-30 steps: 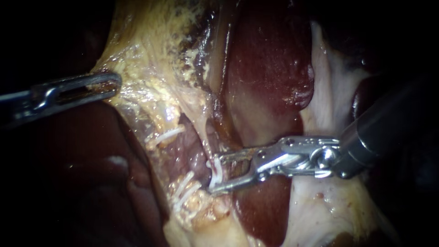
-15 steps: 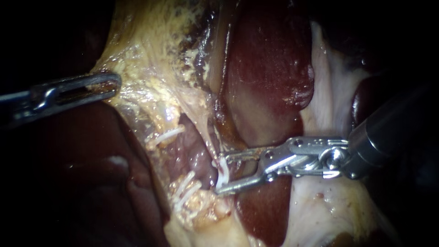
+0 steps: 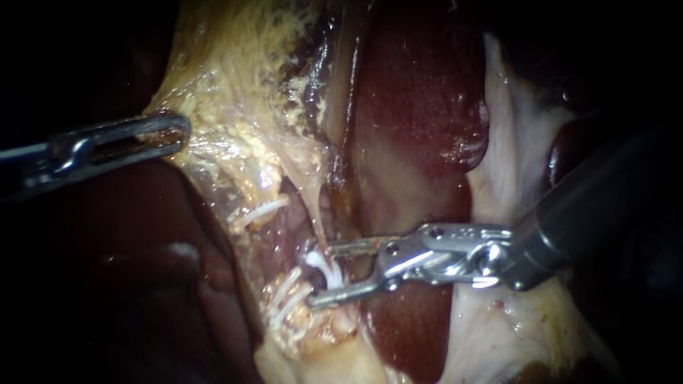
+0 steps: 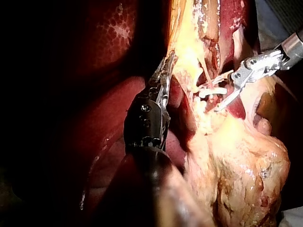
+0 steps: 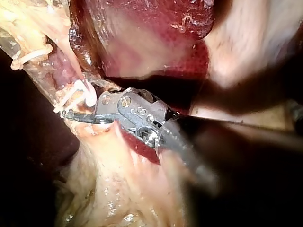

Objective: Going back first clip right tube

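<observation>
The right instrument (image 3: 321,276) comes in from the right and lies across the dark red liver (image 3: 420,107). Its jaws are spread, with a clear gap between them. A white clip (image 3: 321,262) sits in that gap, on the right tube (image 3: 318,226), a thin pale strand running down from the yellow tissue (image 3: 235,121) above. The upper jaw's tip lies just above the clip and the lower jaw's tip just below it. It cannot be told whether either jaw touches the clip. In the right wrist view the same clip curves over the tube just ahead of the instrument's hinge, above the lower jaw.

Beside the right tube, towards the left instrument (image 3: 174,131), lies a wider purplish tube (image 3: 288,238). It carries one more white clip high up (image 3: 260,211) and a pair of white clips lower down (image 3: 288,295), near the lower jaw's tip.

The left instrument enters from the left, well apart from the clips. Its jaws are pressed together on the edge of the yellow tissue, which stretches taut towards them. In the left wrist view the jaws pinch that same yellow edge, with the right instrument beyond it.
</observation>
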`<action>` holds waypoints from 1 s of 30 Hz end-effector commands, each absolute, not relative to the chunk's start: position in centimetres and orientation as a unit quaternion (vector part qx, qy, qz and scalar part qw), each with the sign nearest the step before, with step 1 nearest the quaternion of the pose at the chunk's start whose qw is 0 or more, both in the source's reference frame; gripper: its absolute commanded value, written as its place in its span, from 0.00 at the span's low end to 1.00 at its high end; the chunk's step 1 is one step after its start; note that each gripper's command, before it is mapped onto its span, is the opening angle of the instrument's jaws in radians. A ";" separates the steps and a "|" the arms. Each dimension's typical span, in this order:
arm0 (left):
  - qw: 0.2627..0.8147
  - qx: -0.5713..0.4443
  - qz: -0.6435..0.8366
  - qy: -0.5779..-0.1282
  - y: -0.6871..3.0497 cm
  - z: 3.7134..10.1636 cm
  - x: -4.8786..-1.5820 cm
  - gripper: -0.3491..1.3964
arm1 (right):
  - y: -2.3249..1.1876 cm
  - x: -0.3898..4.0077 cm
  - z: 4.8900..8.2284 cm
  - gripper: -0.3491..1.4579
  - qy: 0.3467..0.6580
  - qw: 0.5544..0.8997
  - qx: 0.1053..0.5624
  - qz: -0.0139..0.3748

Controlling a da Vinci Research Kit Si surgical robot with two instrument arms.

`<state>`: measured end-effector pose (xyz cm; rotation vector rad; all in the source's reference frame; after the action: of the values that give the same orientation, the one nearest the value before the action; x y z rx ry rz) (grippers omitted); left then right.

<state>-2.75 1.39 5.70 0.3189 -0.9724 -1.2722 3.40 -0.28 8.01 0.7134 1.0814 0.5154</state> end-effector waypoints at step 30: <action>0.685 0.142 -0.567 -0.434 1.38 5.71 -2.74 0.00 | 0.17 2.82 7.76 0.53 0.522 0.774 0.294 0.206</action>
<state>-2.74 1.38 5.71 0.3181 -0.9726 -1.2714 2.77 0.16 7.75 0.6296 1.1373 0.4221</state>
